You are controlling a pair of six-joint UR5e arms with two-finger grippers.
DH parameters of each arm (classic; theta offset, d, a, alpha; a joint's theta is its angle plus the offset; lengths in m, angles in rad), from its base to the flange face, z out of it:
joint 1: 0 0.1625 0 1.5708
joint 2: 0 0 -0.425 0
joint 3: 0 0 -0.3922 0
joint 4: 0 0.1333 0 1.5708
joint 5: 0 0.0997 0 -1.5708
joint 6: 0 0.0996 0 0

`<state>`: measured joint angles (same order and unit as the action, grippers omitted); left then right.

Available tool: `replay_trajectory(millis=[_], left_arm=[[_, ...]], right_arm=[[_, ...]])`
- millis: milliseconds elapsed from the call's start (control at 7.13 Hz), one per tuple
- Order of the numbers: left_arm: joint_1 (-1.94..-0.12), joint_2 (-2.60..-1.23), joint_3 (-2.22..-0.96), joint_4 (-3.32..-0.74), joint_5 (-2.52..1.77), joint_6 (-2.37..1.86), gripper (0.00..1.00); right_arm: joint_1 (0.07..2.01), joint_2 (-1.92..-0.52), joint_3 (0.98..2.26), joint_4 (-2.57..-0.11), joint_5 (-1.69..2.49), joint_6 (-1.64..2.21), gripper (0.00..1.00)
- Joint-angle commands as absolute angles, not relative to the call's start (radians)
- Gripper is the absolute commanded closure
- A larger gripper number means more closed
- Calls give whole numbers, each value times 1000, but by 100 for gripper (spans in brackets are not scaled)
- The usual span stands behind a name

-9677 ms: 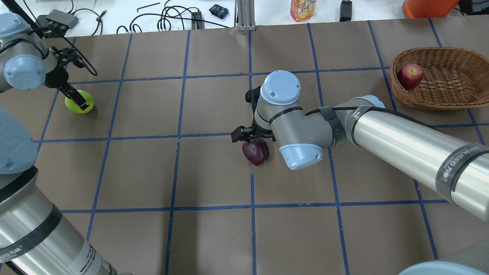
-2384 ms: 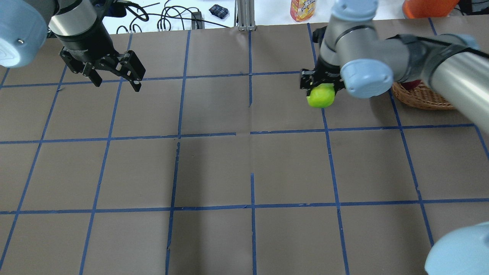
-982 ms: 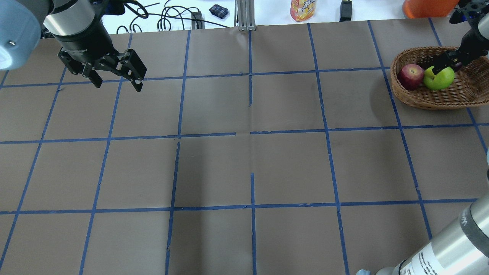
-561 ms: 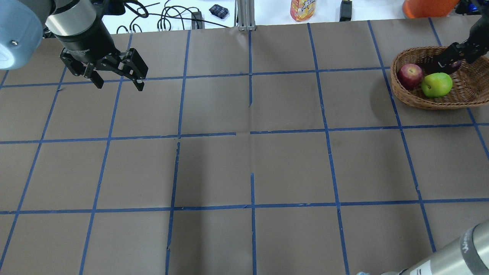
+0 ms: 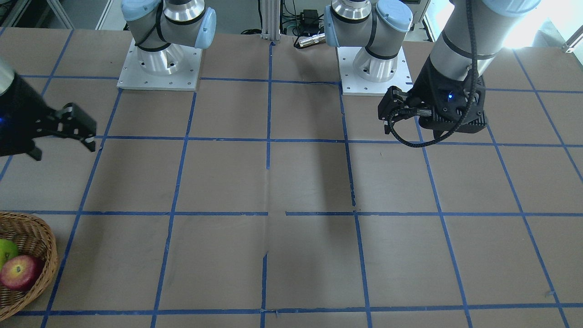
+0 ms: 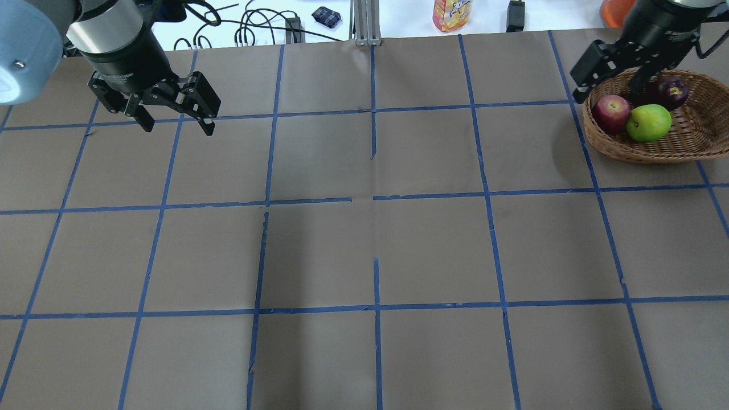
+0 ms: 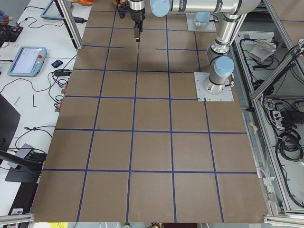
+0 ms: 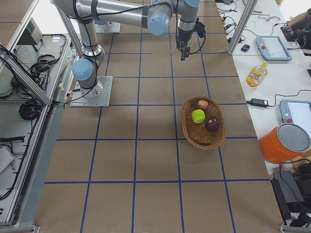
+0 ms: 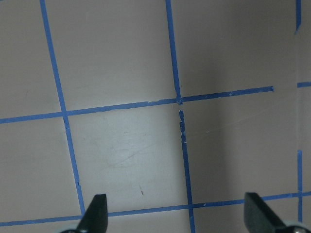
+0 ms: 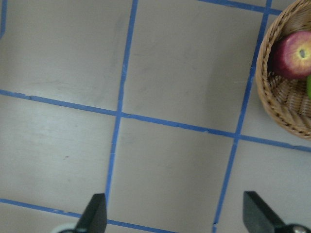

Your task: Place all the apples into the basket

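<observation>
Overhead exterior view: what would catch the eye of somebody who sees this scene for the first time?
The wicker basket at the far right of the table stands out, with three apples inside it: a red apple, a green apple and a dark purple apple. The left gripper at far left and the right gripper by the basket are both open and hold nothing.

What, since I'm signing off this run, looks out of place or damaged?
Nothing stands out. The red apple, green apple and dark maroon apple all sit inside the basket, which stands upright; nothing is spilled.
</observation>
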<state>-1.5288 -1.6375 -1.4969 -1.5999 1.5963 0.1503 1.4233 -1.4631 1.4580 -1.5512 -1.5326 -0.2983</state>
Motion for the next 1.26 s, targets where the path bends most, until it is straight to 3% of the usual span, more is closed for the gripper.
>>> replay_trajectory(millis=[0, 561, 1122], left_arm=[[-1529, -1643, -1497, -1598, 1595, 150, 0], [-1529, -1649, -1499, -1598, 1594, 150, 0], [-1529, -1652, -1497, -1600, 1595, 150, 0]], right_arm=[[1686, -1517, 1471, -1522, -1537, 7, 0], [1738, -1574, 1476, -1520, -1549, 94, 0], [1649, -1571, 1424, -1525, -1580, 39, 0]])
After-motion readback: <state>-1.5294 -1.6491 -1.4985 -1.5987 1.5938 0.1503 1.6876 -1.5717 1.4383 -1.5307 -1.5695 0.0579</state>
